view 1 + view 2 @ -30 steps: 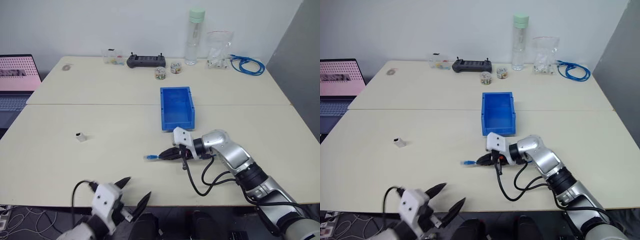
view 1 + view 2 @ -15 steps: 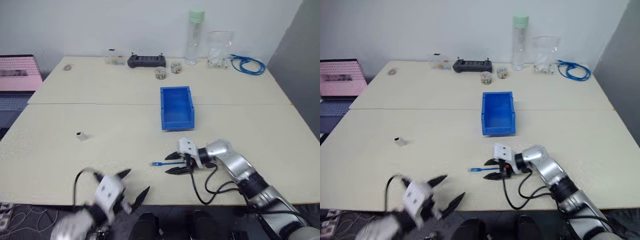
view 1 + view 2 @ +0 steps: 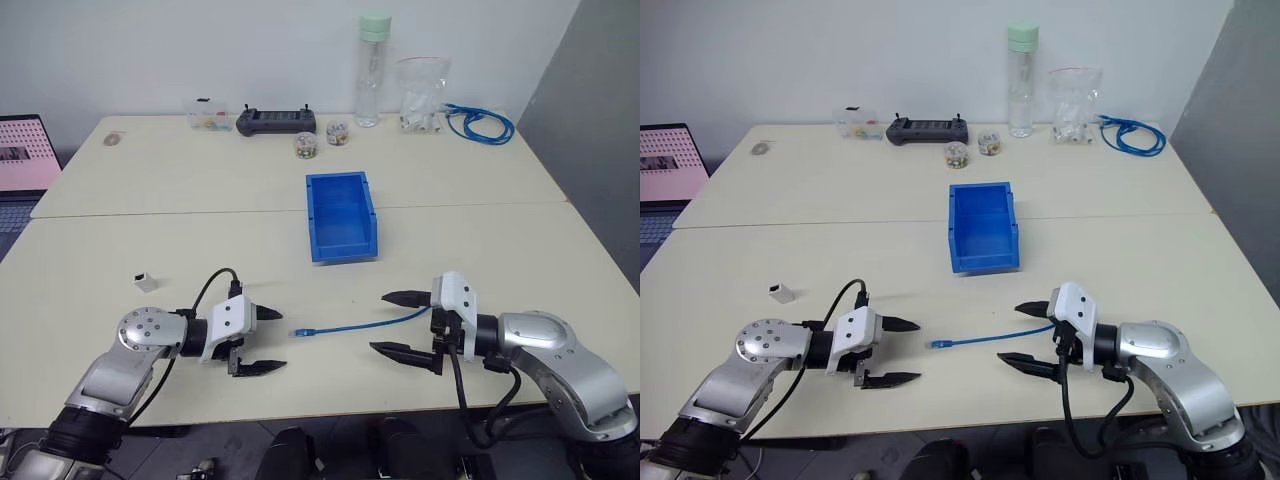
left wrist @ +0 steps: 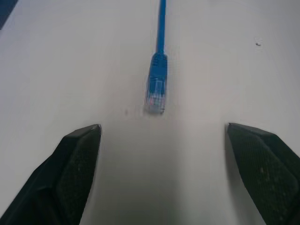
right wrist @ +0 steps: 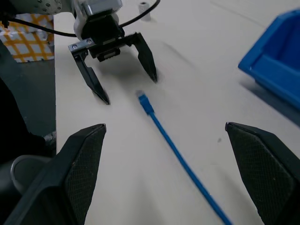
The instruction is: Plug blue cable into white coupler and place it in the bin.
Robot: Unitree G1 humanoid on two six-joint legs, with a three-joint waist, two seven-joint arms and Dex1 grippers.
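The blue cable (image 3: 355, 324) lies loose near the desk's (image 3: 180, 250) front edge between two gaping, empty claws, left claw (image 3: 262, 341) facing its plug and needing to close squarely just behind it; right claw (image 3: 401, 323) released.

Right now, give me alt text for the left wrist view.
A thin blue cable lies on a pale table, its clear plug pointing toward the camera. The open left claw sits just short of the plug, one black finger on each side, touching nothing.
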